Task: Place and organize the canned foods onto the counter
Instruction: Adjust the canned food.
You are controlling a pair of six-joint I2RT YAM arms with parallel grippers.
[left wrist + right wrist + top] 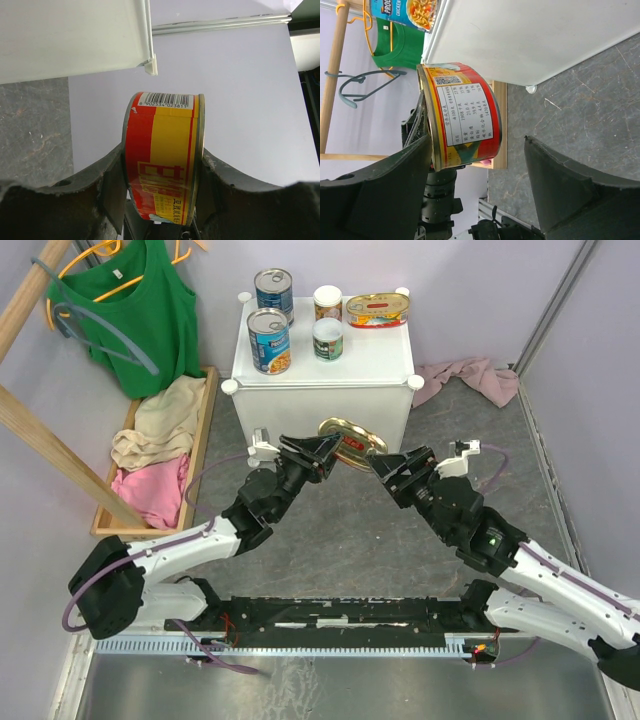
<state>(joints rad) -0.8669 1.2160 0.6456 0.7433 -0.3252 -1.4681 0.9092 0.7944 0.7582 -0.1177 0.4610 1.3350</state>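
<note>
Oval tin (352, 440) held before counter (340, 375), grey tabletop (330, 550), lilac walls (470, 290)

Free: you have bare top at the front-right of the counter (375, 358) | Blocked: tall cans (269, 340) fill the left, small cans (327, 338) the middle, oval tin (377, 310) the back-right corner | Below: the counter's front wall stands close behind the held tin (350, 440), with the left gripper (325, 451) and right gripper (385, 467) crowding either side.

Green tank top (140, 312) hung at far-left corner; wooden tray (203, 430) of folded clothes along left edge; pink cloth (478, 378) crumpled far right.
</note>
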